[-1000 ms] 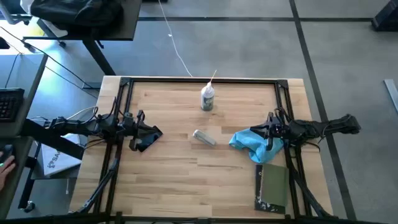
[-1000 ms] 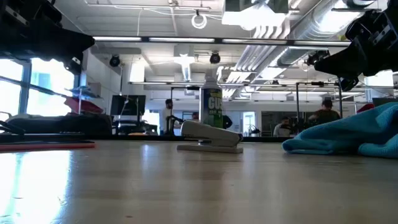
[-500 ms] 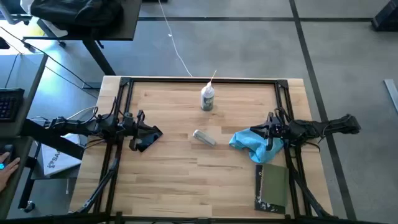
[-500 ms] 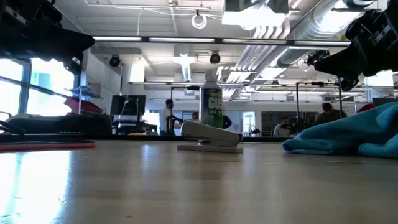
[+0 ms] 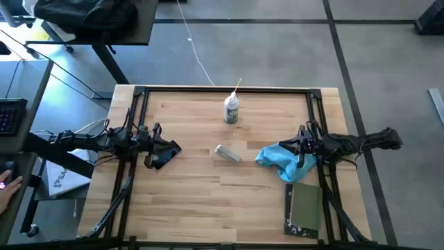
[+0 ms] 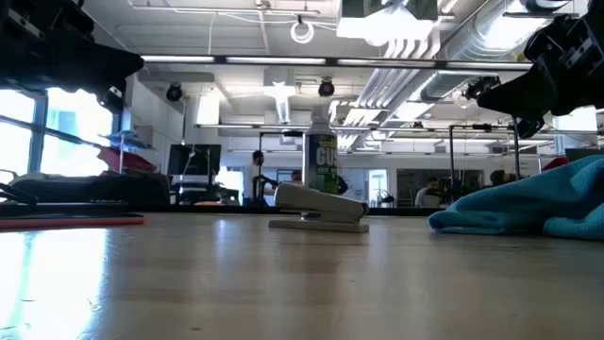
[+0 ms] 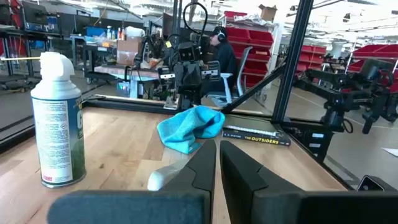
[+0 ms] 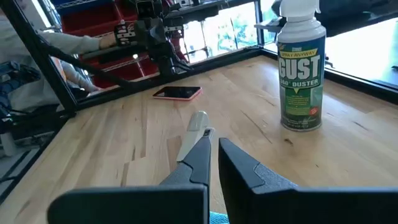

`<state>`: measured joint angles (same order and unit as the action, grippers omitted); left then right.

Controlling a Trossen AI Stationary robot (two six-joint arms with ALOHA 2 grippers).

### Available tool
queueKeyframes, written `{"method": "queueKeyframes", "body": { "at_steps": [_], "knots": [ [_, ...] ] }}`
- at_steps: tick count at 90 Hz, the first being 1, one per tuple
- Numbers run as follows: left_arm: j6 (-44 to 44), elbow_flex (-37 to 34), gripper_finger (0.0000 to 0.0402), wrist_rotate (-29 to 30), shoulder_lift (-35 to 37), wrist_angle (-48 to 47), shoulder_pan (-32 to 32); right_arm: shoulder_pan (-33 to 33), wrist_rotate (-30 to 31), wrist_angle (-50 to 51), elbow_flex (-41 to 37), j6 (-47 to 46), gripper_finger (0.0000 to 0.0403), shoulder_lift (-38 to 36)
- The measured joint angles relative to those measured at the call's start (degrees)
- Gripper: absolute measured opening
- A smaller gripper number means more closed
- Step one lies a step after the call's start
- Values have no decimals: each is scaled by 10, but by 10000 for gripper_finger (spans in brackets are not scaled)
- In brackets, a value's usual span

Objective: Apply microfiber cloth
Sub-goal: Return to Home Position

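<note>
Grey floor (image 5: pixel 277 48), a black desk (image 5: pixel 142 22), red storage bins (image 7: pixel 261 43) and silver ceiling ducts (image 6: pixel 425 57) overhead.

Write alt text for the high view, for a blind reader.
A crumpled light-blue microfiber cloth lies on the wooden table, partly under the right gripper. A white spray can, a pale grey oblong thing and a dark olive-green book share the table; the left gripper hangs opposite.

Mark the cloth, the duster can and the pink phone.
microfiber cloth (image 5: pixel 279 160): high view, central folds.
duster can (image 8: pixel 301 74): right wrist view, label.
pink phone (image 8: pixel 178 93): right wrist view, top face.
</note>
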<state>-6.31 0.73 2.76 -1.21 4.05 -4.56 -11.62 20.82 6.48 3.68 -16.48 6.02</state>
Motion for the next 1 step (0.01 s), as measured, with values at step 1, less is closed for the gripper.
{"method": "queueKeyframes", "body": {
  "at_steps": [1],
  "knots": [
    [0, 0, 3, 0, 0, 0, 0, 0, 0, 0, 0, 0, 0, 0]
  ]
}}
